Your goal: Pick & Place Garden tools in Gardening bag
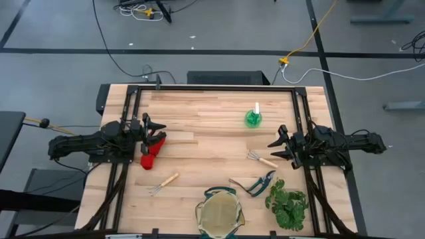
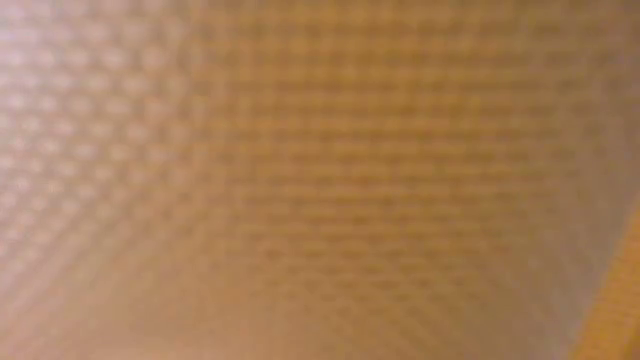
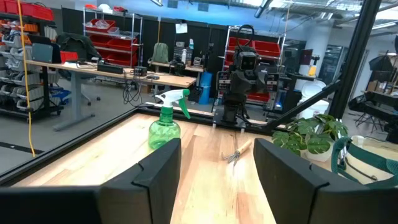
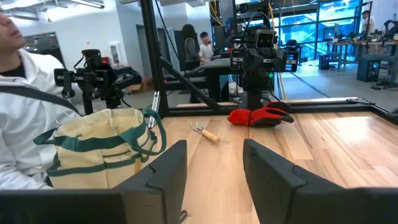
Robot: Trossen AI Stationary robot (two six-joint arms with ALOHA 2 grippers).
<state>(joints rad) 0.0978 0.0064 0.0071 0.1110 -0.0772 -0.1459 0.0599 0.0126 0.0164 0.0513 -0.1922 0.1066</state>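
Garden tools all lie loose on the wooden table (image 1: 212, 113); none is in the gardening bag (image 1: 220, 214) yet, so by my judgement the task is at its start.

Left gripper (image 1: 157, 131) sits at the left side of the table, fingers spread and holding nothing. The red gloves (image 1: 152, 153) lie just beside it, on its near side. Nearer the front edge is a wooden-handled hand rake (image 1: 163, 183).

Right gripper (image 1: 279, 148) sits at the right side, likewise spread and empty. A second hand rake (image 1: 261, 159) lies just off its fingertips. The pruning shears (image 1: 256, 185) lie nearer the front, and the leafy plant (image 1: 287, 203) stands at the near right beside the bag. The green spray bottle (image 1: 253, 117) stands upright towards the far side, well apart from both grippers.

The bag stands at the near edge, centre, mouth upward. The low view shows nothing usable.

Recommended step: the left gripper takes the gloves, the closest item. It should descend with fingers wide across the bunched fabric, close fully, lift clear of the table, then release over the bag's mouth, avoiding the loop handles. Soft cloth may slip or trail.
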